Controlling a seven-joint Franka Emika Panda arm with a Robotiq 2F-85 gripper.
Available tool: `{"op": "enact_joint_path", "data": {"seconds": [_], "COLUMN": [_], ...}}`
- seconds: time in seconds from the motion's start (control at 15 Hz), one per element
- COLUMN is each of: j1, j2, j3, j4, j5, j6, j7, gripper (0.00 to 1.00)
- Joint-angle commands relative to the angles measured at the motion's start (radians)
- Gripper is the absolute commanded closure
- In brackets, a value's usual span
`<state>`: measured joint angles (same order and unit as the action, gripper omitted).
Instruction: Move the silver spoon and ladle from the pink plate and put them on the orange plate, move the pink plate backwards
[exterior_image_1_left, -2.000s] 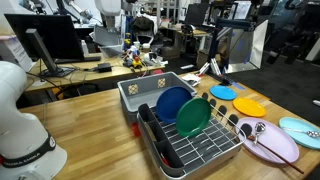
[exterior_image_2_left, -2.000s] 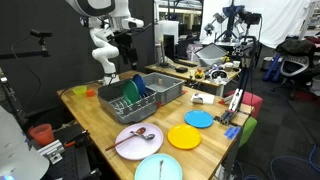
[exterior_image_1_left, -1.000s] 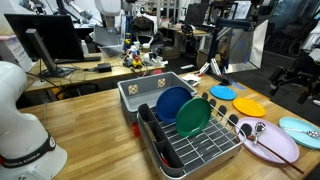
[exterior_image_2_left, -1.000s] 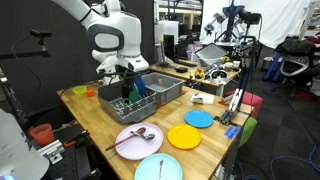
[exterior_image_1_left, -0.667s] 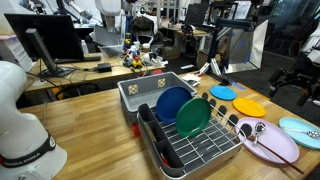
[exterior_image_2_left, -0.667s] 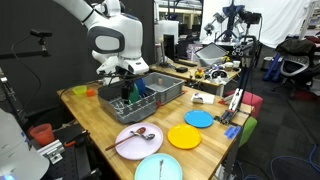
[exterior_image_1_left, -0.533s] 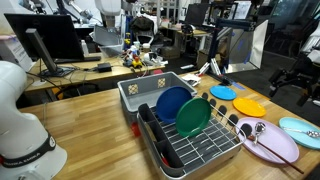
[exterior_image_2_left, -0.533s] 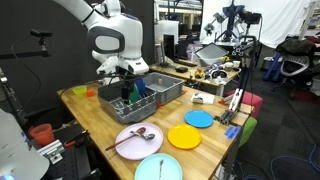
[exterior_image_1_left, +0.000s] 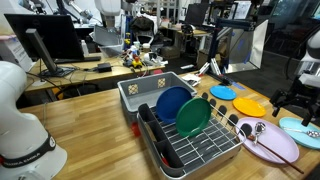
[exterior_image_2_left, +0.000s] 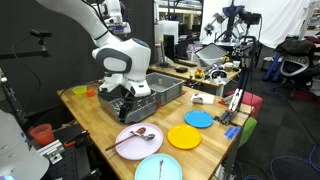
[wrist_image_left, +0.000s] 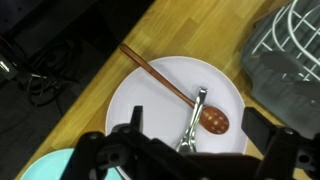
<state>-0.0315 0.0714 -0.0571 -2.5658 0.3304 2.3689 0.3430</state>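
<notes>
gripper (wrist_image_left: 200, 150): fingers spread wide, holding nothing | pink plate (wrist_image_left: 150, 110): 1, round, smooth, carries 1 silver spoon (wrist_image_left: 192, 118) touching 1 ladle (wrist_image_left: 213, 120) with a round bowl and long thin handle | orange plate (exterior_image_2_left: 184, 137): 1, just beside the pink plate | wooden table (exterior_image_2_left: 95, 115): 4 loose plates | wire rack (exterior_image_1_left: 200, 145): 2 plates upright

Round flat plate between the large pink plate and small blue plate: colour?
The round flat plate is plain yellow-orange, clearest in an exterior view.
</notes>
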Motion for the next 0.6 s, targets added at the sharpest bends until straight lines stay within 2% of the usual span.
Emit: {"op": "enact_joint_path", "data": {"seconds": [0.0, 0.53], "j1": [-0.007, 0.003], "j2": [0.125, 0.325], "j3": [0.0, 0.048], "j4": [0.054, 0.163], "j5": [0.001, 0.029], "j6": [0.006, -0.079], "j7": [-0.003, -0.048], "gripper": [0.0, 0.0]}}
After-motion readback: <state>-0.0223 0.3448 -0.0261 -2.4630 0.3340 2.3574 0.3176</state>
